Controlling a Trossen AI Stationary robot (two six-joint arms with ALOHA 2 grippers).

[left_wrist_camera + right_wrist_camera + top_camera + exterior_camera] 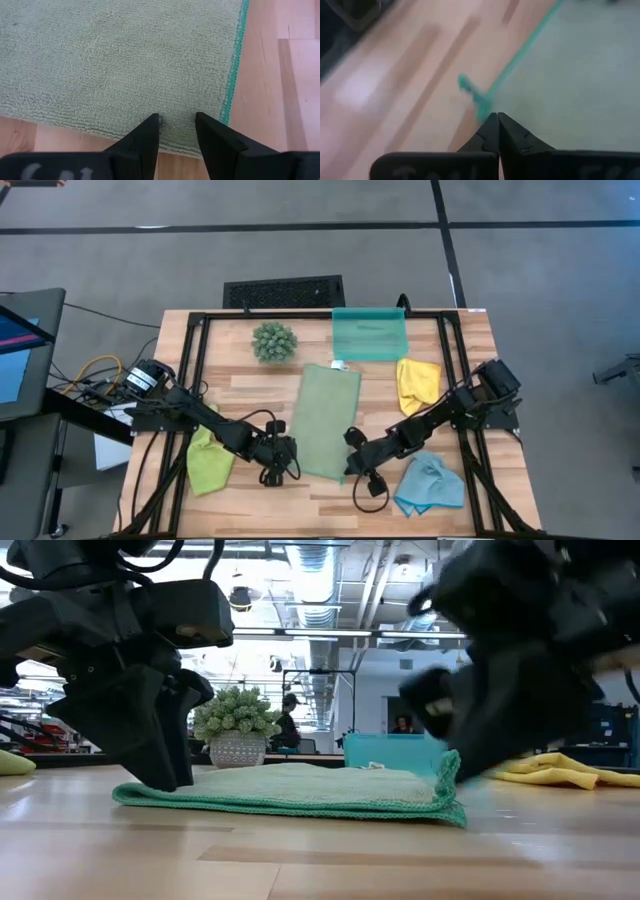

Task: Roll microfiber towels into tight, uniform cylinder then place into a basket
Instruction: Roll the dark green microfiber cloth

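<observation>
The sage green towel (327, 420) is lying flat mid-table, its near edge worked by both grippers: right gripper (496, 120) shut and empty beside the corner, left gripper (176, 125) spread at the hem (rolling's barely begun). Next, an even tuck toward the basket (369, 334) is needed.

We see even, fairly bright light from overhead; the ceiling lights (310, 565) glare white in the low view and leave a soft sheen on the table (300, 850). Shadows under the arms are faint. The right gripper (497, 116) and the boards beside it are smeared with motion blur. In the low view the near arms loom dark and out of focus.
</observation>
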